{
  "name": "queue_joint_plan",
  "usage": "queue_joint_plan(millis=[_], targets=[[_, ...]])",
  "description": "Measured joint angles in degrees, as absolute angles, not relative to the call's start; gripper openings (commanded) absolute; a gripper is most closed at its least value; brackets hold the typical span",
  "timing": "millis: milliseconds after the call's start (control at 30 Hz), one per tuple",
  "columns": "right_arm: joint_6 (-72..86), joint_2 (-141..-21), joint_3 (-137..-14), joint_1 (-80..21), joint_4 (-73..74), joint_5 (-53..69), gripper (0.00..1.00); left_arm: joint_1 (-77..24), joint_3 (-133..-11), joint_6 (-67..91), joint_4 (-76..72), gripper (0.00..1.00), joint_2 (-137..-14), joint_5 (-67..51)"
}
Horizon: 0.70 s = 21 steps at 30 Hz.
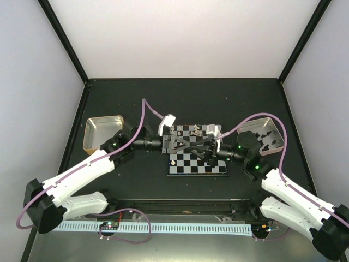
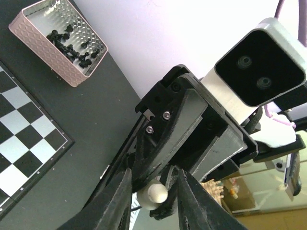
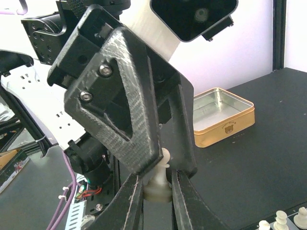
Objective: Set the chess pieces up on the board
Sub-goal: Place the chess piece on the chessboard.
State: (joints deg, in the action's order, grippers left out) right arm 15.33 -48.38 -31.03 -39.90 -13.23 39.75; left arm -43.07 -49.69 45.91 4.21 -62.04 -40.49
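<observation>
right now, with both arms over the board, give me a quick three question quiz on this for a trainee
1. True or false: the gold tin is empty.
2. Which holds the black pieces? A gold tin, B pinkish tray, C neither.
3. Fill in: the right fingers pinch a ___ piece above the board.
Key: 1 true; 2 B; 3 cream.
</observation>
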Motion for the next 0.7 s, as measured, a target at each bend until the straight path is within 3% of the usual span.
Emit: queue_joint_plan(millis=[233,367,433,533,700], targets=[[15.2,-48.3,-30.7,-39.8,-13.3,39.5,0.08,-42.5,-49.9,46.0,4.3,0.02,-63.0,-42.4],[15.5,-48.2,-30.7,-39.9,-13.5,38.7,0.47,-42.4,-50.6,44.5,5.3,0.02,-63.0,-42.4],[15.8,-48.2,-30.7,-39.9,-13.1,37.5,0.59,-42.5,-51.2,43.4,6.1,0.01,-63.0,-42.3],[16.3,-48.1,-30.6,-39.9,-11.9,34.6,0.64,-42.5,-52.6,40.5,7.8,0.02,-62.9,-40.2],[19.2,-46.3,-29.9,-39.9,-8.0,26.2,0.65,-43.2,-55.9,32.6,17.0,0.02,-62.3,-29.9]])
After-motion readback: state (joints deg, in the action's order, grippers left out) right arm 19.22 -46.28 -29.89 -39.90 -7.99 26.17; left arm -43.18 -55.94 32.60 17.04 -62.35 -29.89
